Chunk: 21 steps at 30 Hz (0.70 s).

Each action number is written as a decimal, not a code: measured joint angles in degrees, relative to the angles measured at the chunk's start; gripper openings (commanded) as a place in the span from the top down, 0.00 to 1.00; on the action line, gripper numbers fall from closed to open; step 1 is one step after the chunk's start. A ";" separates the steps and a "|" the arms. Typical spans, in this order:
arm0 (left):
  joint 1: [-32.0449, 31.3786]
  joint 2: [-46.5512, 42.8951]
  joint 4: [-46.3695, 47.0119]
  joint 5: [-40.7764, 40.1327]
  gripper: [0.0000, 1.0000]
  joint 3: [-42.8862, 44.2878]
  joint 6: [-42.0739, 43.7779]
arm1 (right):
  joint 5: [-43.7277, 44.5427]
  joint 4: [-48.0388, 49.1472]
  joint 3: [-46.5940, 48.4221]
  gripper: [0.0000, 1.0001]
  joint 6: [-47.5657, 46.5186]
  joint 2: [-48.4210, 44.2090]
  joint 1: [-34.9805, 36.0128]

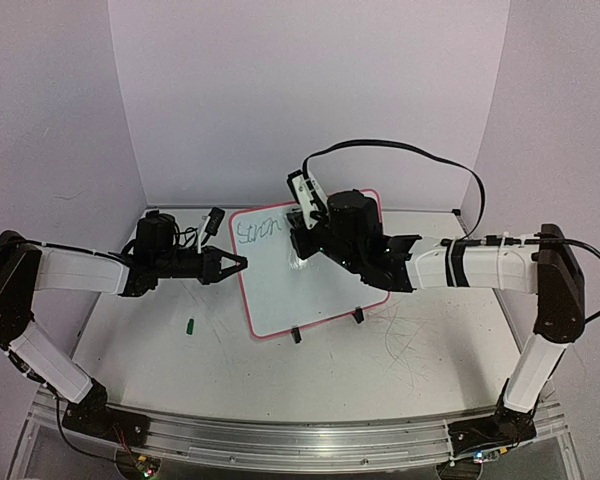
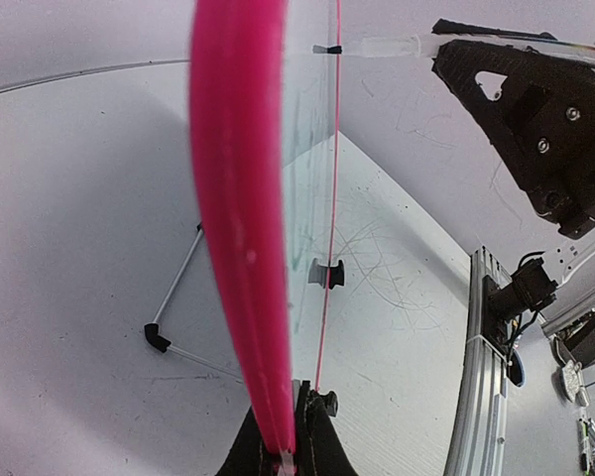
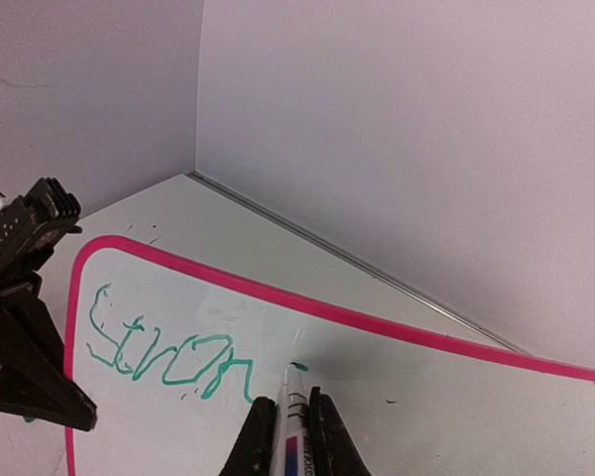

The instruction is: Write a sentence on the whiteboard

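Observation:
The whiteboard (image 1: 290,295) with a pink-red rim lies tilted at the table's middle on two black clip feet (image 1: 296,336). Green writing reading "Stron" (image 1: 258,231) runs along its top left; it also shows in the right wrist view (image 3: 164,352). My left gripper (image 1: 235,264) is shut on the board's left pink rim (image 2: 238,248), with jaws at the bottom of the left wrist view (image 2: 290,436). My right gripper (image 1: 302,252) is shut on a white marker (image 3: 296,421). Its tip touches the board just right of the "n", beside a small green dash.
A small green marker cap (image 1: 191,324) lies on the tabletop left of the board. A black cable (image 1: 400,148) arches over the right arm. Walls close the back and sides. An aluminium rail (image 1: 280,440) runs along the near edge.

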 measured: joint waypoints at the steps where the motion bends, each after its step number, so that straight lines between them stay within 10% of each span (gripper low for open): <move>1: 0.00 0.00 0.00 0.00 1.00 0.02 0.00 | -0.17 -0.01 0.00 1.00 0.01 0.00 0.01; 21: 0.02 0.00 -0.50 -0.18 1.00 0.08 0.00 | -1.88 -0.48 -2.59 1.00 1.61 -0.10 0.94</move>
